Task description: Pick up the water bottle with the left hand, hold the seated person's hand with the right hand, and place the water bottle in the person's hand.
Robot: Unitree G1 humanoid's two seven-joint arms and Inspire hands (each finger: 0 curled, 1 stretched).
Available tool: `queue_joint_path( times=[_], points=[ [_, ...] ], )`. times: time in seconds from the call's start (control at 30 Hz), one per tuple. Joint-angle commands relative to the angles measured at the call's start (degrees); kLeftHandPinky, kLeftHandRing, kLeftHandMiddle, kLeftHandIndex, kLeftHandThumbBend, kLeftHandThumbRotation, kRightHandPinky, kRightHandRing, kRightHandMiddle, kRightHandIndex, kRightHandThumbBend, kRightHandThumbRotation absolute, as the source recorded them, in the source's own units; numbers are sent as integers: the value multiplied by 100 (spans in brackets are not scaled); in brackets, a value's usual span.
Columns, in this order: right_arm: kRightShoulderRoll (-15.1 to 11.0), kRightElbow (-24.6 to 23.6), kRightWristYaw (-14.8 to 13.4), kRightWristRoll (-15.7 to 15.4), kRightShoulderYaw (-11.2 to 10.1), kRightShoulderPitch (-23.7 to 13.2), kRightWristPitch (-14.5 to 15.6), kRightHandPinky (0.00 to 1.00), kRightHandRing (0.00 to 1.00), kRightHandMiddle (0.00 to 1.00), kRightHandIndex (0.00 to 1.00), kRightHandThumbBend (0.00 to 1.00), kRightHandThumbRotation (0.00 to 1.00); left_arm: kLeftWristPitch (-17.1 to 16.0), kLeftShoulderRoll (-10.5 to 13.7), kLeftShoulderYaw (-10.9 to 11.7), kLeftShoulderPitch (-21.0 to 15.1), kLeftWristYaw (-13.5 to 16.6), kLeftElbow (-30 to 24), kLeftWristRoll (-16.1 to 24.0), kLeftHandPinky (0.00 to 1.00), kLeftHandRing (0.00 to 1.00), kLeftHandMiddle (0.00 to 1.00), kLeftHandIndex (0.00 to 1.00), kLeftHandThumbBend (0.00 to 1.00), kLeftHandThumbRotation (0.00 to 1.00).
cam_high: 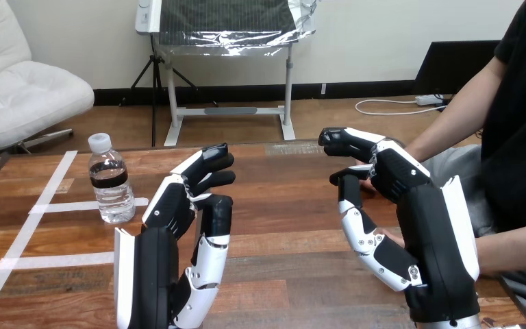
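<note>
A clear water bottle (pixel 111 186) with a white cap and a dark label stands upright on the wooden table (pixel 287 205) at the left. My left hand (pixel 172 205) is raised to its right, a short gap away, open with relaxed fingers and holding nothing. My right hand (pixel 403 177) is raised at the right, open, with its fingers bent forward over bare table. The person's forearm (pixel 446 127) reaches in from the right behind it. Their hand is mostly hidden behind my right hand, and I cannot tell if the two touch.
White tape lines (pixel 53 184) cross the table's left part, around the bottle. A second forearm of the person (pixel 515 248) lies along the table's right edge, low in the view.
</note>
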Motion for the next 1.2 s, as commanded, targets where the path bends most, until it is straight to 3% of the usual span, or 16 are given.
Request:
queue_joint_path(
  times=[0.0,0.2,0.37,0.57,0.9,1.0,1.17],
  points=[
    [60,-123,-9,-10,-64,-241,6,57,74,77,71,5,0,36,-508,88,-48,17,-358,99,61,72,76,76,32,77],
    [55,-127,-13,-32,-75,-242,9,57,74,77,71,4,0,129,-536,279,-41,147,-510,299,65,75,79,78,32,73],
    [49,-110,8,23,-71,-247,0,57,74,77,70,5,0,318,-633,631,-89,518,-660,764,70,78,82,81,33,58],
    [55,-112,12,25,-69,-258,31,57,74,77,70,5,0,645,-612,896,-212,747,-766,1000,74,82,85,84,37,44],
    [57,-78,39,101,-58,-287,41,57,74,77,70,5,0,1174,-442,1163,-417,638,-816,857,87,90,92,92,55,28],
    [58,-56,27,77,-65,-301,27,57,74,77,70,4,0,1488,-412,1270,-486,554,-818,847,93,94,95,95,64,27],
    [59,-39,21,56,-71,-316,12,58,74,77,70,4,0,1693,-390,1380,-613,552,-735,868,97,97,98,98,72,26]
  ],
)
